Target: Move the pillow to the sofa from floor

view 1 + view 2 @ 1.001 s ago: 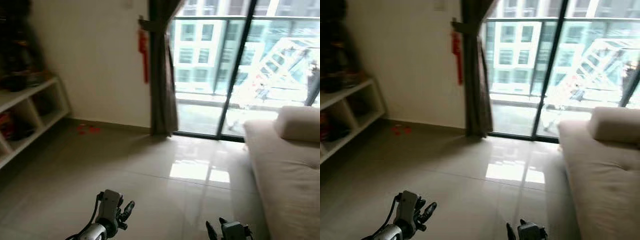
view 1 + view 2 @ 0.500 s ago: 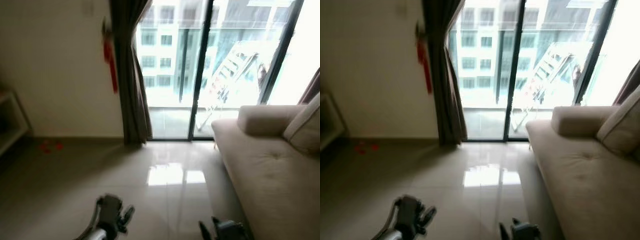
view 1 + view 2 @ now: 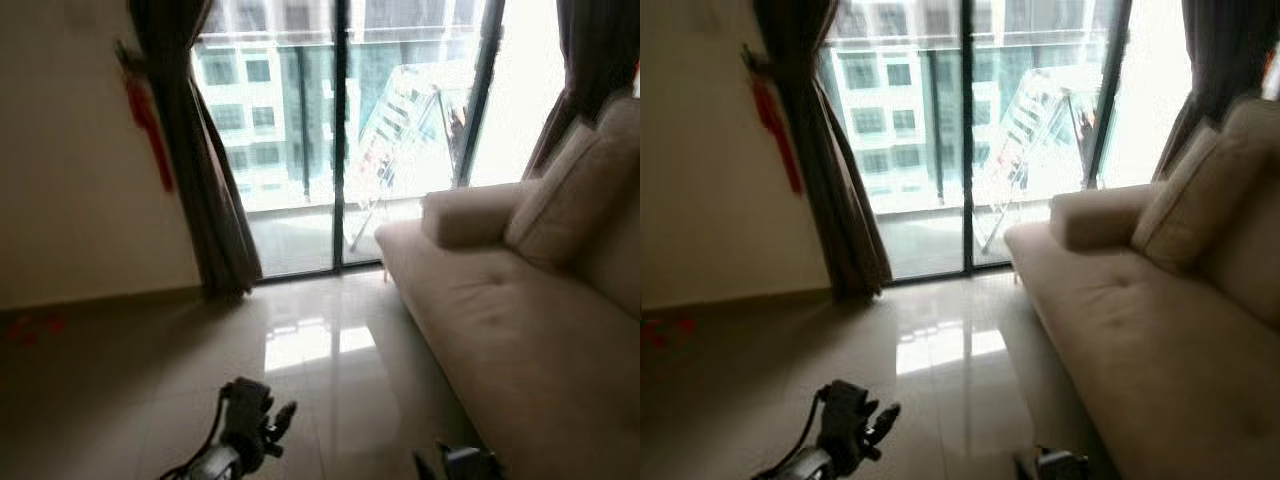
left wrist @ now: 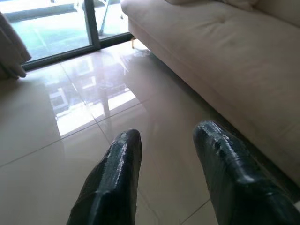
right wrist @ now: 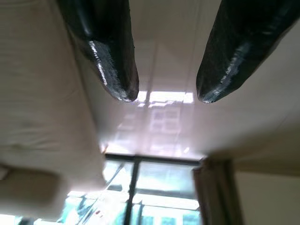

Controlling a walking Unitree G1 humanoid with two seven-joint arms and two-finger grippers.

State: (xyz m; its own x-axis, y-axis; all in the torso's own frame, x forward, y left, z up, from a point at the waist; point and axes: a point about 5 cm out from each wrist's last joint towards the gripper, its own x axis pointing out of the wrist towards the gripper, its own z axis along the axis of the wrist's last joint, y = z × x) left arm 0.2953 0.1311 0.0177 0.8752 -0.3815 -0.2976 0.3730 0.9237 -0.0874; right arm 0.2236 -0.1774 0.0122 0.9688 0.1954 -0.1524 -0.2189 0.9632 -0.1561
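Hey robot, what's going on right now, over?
Both grippers open, left gripper and right gripper, holding nothing. Sofa on the right. One pillow already there.

silver left arm (image 3: 215, 462) with a black cable; each claw has two glossy, rounded black fingers (image 4: 115, 183).

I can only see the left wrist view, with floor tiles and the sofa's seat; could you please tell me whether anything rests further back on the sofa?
Observer: A beige cushion leans against the backrest of the sofa, beside its armrest.
Operator: Thank you; how does the right pincer stand?
Observer: The right pincer is open, with floor showing between its fingers.
Operator: And what is on the wall?
Observer: A red tassel hangs left of the dark curtain.
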